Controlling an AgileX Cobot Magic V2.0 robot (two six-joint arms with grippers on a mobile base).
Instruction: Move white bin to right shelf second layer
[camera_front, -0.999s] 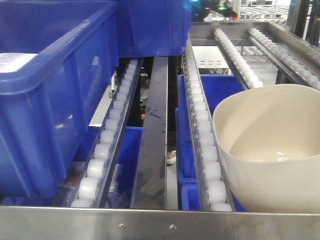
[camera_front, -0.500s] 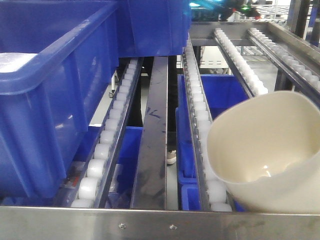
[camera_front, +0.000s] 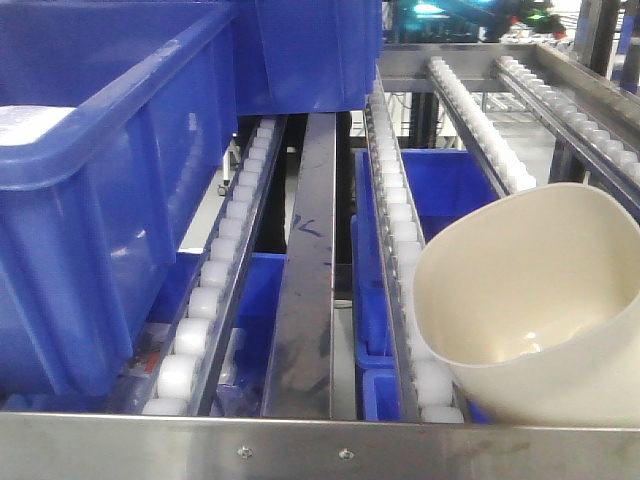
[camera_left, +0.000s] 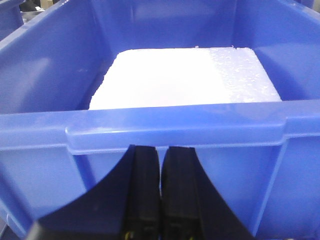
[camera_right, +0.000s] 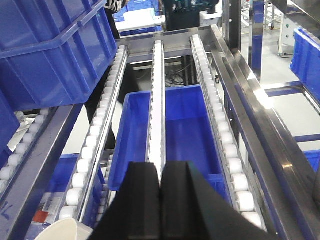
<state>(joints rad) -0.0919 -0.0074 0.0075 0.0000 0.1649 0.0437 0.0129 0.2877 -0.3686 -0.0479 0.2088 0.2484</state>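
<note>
Tilted now, the bin (camera_front: 530, 310), mouth tipped toward the left and toward the camera, where a second ago it sat level with the rim flat; hardly any change from half a second back, only a slight settling of the tilt. Sits at the right front of the shelf tier (camera_front: 320, 448), leaning over the roller lane (camera_front: 405, 270) beside it, just behind the steel front rail; cannot tell from the front view exactly what bears its base. Only a sliver of cream rim (camera_right: 60, 231) visible at the bottom left of the right wrist view. Counted in the front view: one bin, four roller lanes, two blue crates (camera_front: 100, 190) up on the left lanes, one dark steel bar (camera_front: 308, 280) between the lanes, more blue crates (camera_front: 440, 185) on the tier below. Left claw (camera_left: 161, 165) pressed shut, fingers touching, nothing between them, hanging just in front of the wall of a blue crate (camera_left: 175, 135) with one white foam slab (camera_left: 185, 77) inside. Right claw (camera_right: 161, 180) likewise closed tight and empty, poised above a white roller lane (camera_right: 157, 100) with a blue crate (camera_right: 185, 125) underneath, the bin's rim low to its left and apart from it.
</note>
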